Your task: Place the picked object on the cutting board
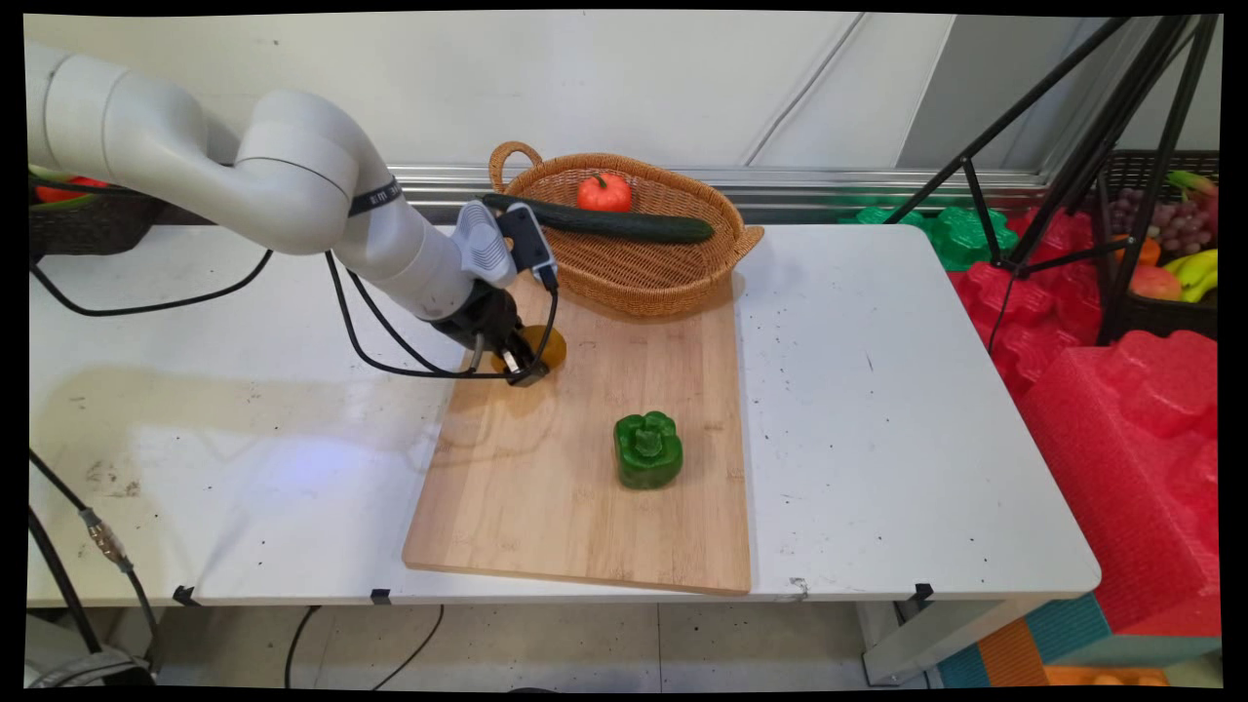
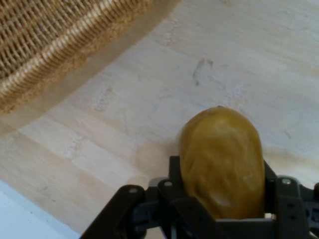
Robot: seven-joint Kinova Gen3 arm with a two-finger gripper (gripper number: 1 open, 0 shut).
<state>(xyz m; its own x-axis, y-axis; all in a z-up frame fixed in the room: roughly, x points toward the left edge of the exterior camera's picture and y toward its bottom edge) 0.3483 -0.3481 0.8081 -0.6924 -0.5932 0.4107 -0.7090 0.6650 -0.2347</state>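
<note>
The claw is squeezed tight on a smooth brown potato at the top left of the wooden board. The potato looks slippery, so it might pop out. The basket sits at two o'clock, very near, easy to bump.

Lab: camera tripod, foam blocks
</note>
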